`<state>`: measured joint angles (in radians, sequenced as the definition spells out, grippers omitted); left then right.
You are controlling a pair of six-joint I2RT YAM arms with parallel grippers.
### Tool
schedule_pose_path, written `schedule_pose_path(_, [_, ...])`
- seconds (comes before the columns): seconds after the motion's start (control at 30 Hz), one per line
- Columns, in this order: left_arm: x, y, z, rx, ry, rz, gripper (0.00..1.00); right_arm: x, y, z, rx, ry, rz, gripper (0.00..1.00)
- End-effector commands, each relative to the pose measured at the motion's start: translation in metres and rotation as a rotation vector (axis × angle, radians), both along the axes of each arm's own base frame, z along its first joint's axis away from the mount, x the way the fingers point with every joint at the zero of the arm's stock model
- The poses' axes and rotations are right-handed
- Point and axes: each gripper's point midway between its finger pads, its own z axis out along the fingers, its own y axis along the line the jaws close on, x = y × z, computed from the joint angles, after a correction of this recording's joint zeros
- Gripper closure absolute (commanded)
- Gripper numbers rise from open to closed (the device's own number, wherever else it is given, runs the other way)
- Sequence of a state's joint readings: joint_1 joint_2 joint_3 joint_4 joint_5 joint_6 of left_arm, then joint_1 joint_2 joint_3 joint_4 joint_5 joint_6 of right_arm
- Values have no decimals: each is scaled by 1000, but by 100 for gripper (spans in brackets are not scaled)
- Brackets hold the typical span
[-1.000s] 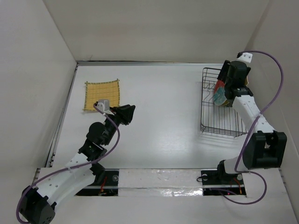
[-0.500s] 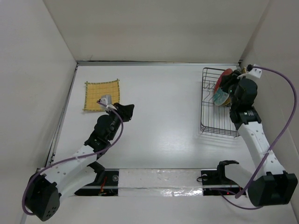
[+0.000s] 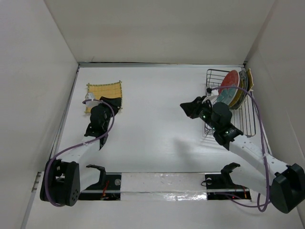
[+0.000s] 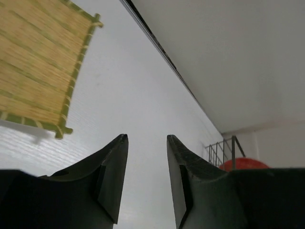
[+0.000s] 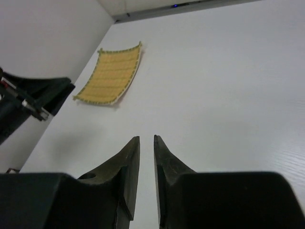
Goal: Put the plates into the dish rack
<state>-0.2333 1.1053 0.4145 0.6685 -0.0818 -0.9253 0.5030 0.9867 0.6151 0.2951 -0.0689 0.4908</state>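
A square yellow woven plate (image 3: pixel 101 89) lies flat at the far left of the table; it also shows in the left wrist view (image 4: pixel 38 62) and the right wrist view (image 5: pixel 110 75). My left gripper (image 3: pixel 115 101) is open and empty, at the plate's near right corner (image 4: pixel 147 137). The black wire dish rack (image 3: pixel 224 125) stands at the far right and holds a red round plate (image 3: pixel 230 80), a blue-white plate (image 3: pixel 225 97) and yellow plates (image 3: pixel 246 82) on edge. My right gripper (image 3: pixel 186 108) is empty, its jaws a narrow gap apart (image 5: pixel 146 137), left of the rack over the table.
White walls close in the table on the left, back and right. The rack (image 4: pixel 223 149) and the red plate (image 4: pixel 244 165) show far off in the left wrist view. The left arm (image 5: pixel 33 98) shows at the left of the right wrist view.
My right arm has left the rack and swung left over the table, leaving the plates standing in it. My left gripper has moved left and back to the yellow square plate.
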Motion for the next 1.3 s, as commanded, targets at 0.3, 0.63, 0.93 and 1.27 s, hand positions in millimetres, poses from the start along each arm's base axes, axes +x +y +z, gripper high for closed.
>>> schedule_pose_path(0.3, [-1,134,-46,19,157,335,33,-33,58,4,110,-58,295,68])
schedule_pose_path(0.63, [12,166,-92,58,317,314,31,-46,61,11,138,-65,363,67])
schedule_pose_path(0.93, [25,196,-117,40,384,378,36,-46,58,8,148,-48,386,67])
schedule_pose_path(1.27, [58,202,-130,7,437,350,41,-37,50,5,134,-44,353,66])
